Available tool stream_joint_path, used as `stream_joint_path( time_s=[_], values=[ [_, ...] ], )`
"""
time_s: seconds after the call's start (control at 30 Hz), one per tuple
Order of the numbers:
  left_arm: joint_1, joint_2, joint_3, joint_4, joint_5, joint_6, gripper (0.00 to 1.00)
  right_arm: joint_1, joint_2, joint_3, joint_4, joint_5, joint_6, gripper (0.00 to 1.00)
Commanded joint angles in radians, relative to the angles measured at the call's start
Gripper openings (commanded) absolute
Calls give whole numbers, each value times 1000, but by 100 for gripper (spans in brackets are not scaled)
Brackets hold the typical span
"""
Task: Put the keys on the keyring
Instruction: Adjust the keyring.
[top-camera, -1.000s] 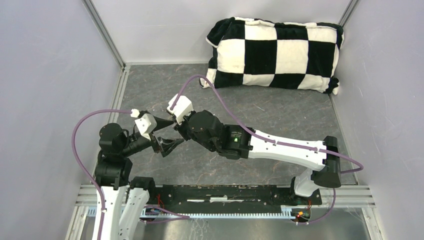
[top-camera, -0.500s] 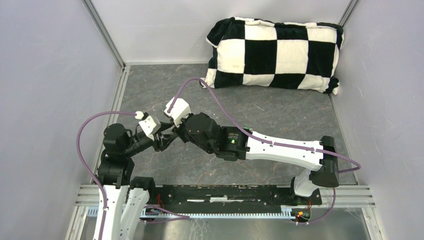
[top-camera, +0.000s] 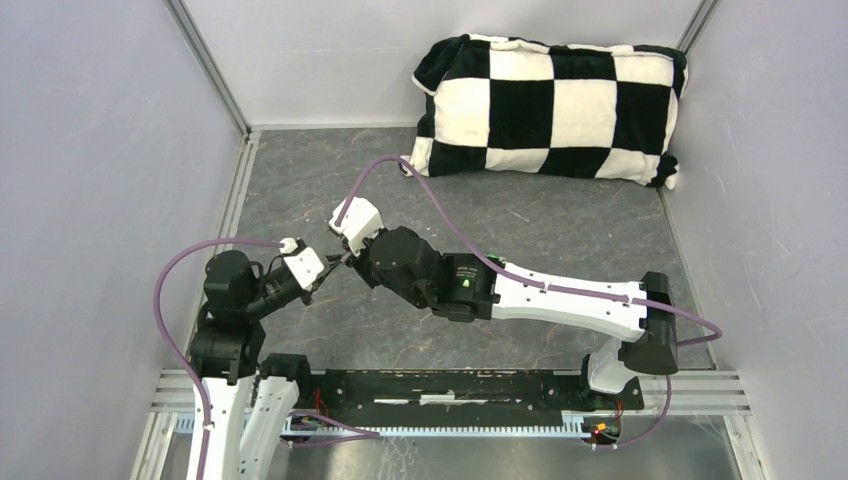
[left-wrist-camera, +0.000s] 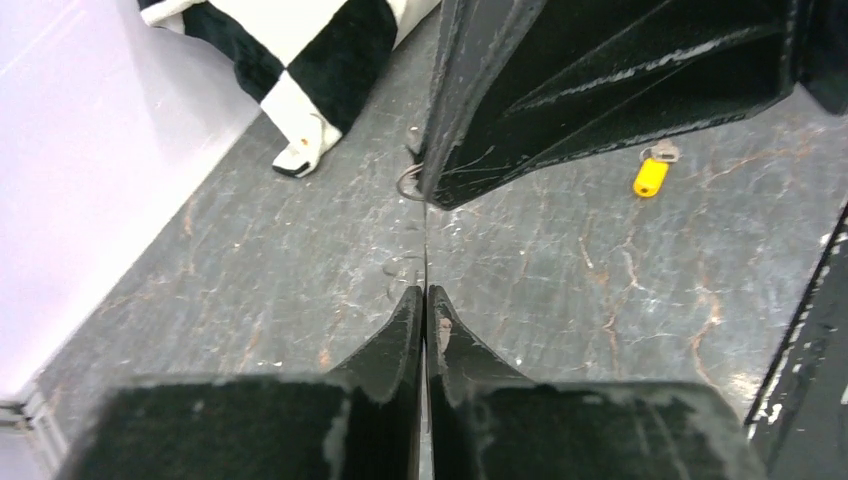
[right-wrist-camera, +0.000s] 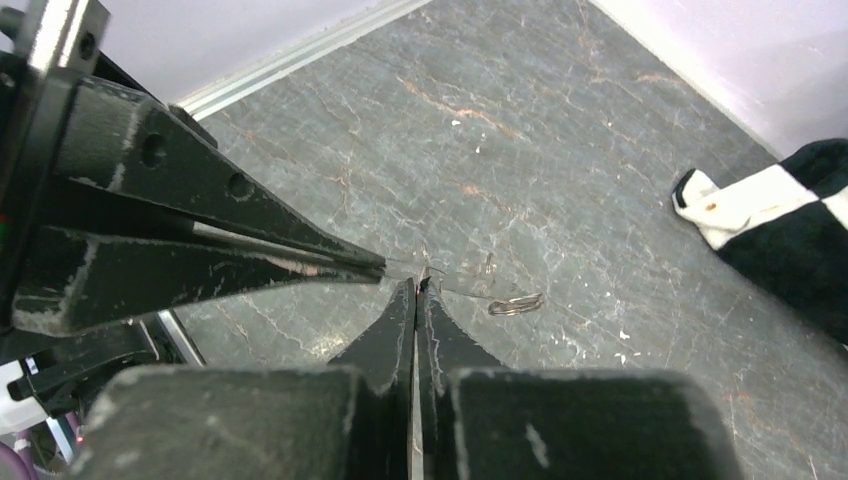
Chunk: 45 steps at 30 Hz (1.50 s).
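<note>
Since a second ago the left gripper (top-camera: 330, 265) has swung its spread jaws in toward the right gripper (top-camera: 345, 257) and closed them. The two tips now meet nose to nose, left of the table's middle.

The left jaws are pressed together. A hair-thin stretch of the keyring (left-wrist-camera: 425, 250) runs out of their seam straight to the right gripper's tips. Those tips are also pressed together and appear to pinch the same wire, so the wire is held above the table (left-wrist-camera: 250, 280), spanning both arms.

The yellow key (left-wrist-camera: 650, 177) lies flat on the table, well apart from both tips. It sits beyond and to the right of the left jaws, with its metal blade pointing away from them, and looks nearer the right arm. The green key is mostly hidden behind the right arm. Threading probably needs one gripper to let go first.
</note>
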Motion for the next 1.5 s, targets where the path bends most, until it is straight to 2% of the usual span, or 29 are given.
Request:
stream_joint_path(
  time_s=[0.0,0.2,0.47,0.73,0.9,0.93,0.97,1.0,1.03,1.1,1.2,1.3,1.47],
  values=[
    [1,-2,24,-16,-41,102,4,-2,0,85,-9,-11,42,0],
    [2,-18,16,-16,-112,183,2,-43,44,171,-151,-84,121,0],
    [1,-66,-5,-8,-129,268,2,-155,79,191,-277,-349,241,0],
    [2,-85,-10,-5,-83,284,2,-216,137,256,-362,-556,271,0],
    [2,-80,8,-9,1,211,3,-258,186,306,-437,-711,225,0],
    [1,-78,12,-10,26,184,11,-263,200,336,-469,-729,202,0],
    [2,-74,18,-10,49,155,27,-268,212,363,-499,-740,176,0],
    [2,-68,28,-16,68,127,38,-270,220,382,-521,-757,152,0],
    [1,-59,42,-43,93,113,46,-274,226,403,-548,-771,123,0],
    [1,-32,83,-107,139,123,54,-277,227,422,-582,-802,69,0],
    [0,20,160,-201,185,159,60,-277,212,426,-604,-851,-5,0],
    [2,86,254,-301,202,238,60,-277,193,425,-614,-902,-62,0],
    [2,156,272,-431,253,335,49,-276,174,428,-598,-938,-90,0]
  ],
)
